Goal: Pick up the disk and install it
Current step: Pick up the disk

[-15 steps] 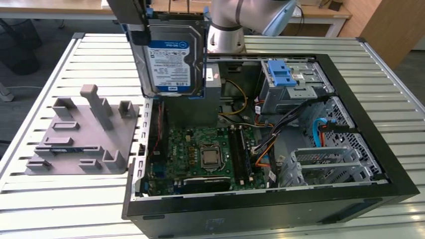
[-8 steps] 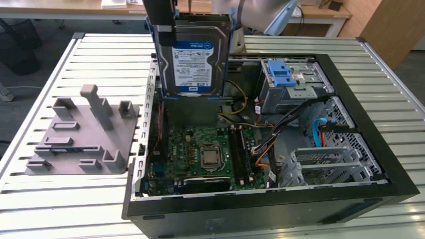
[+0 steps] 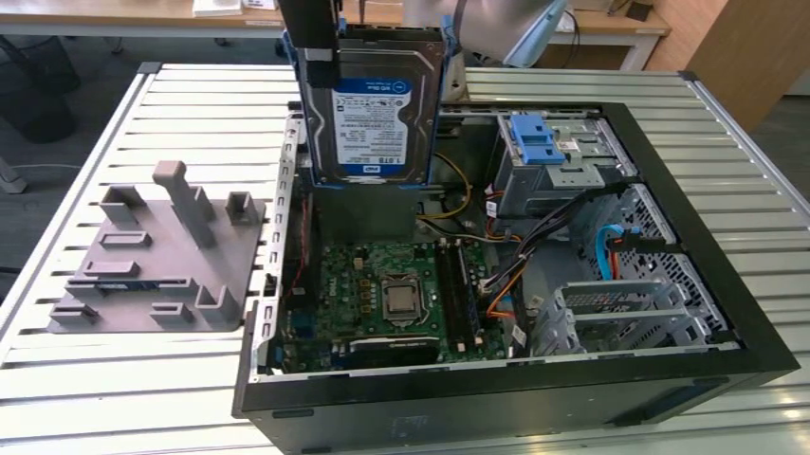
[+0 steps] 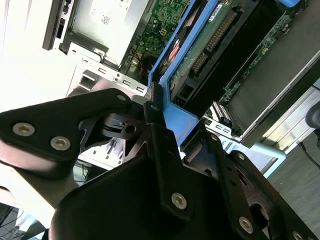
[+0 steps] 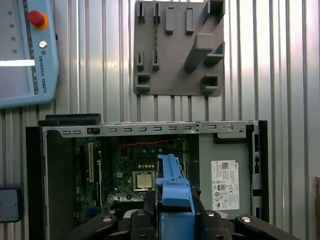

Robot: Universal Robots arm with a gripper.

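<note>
The disk (image 3: 374,114) hangs upright above the open computer case (image 3: 708,284). Its white-and-blue label faces the camera and a blue carrier frames its sides. My gripper (image 3: 371,30) is shut on its upper end, at the top of the exterior view. In the second wrist view the black fingers (image 4: 155,125) clamp the blue carrier, and the disk (image 4: 215,45) shows its green circuit board. In the first wrist view the gripper (image 5: 172,222) holds the carrier's blue edge (image 5: 172,187) over the motherboard (image 5: 135,170).
A metal drive cage with a blue latch piece (image 3: 542,142) sits at the case's far right, and a second cage (image 3: 627,313) sits nearer. The grey power supply (image 5: 225,180) lies under the disk. A grey fixture (image 3: 158,256) rests on the slatted table, and a teach pendant (image 5: 25,50) lies beside it.
</note>
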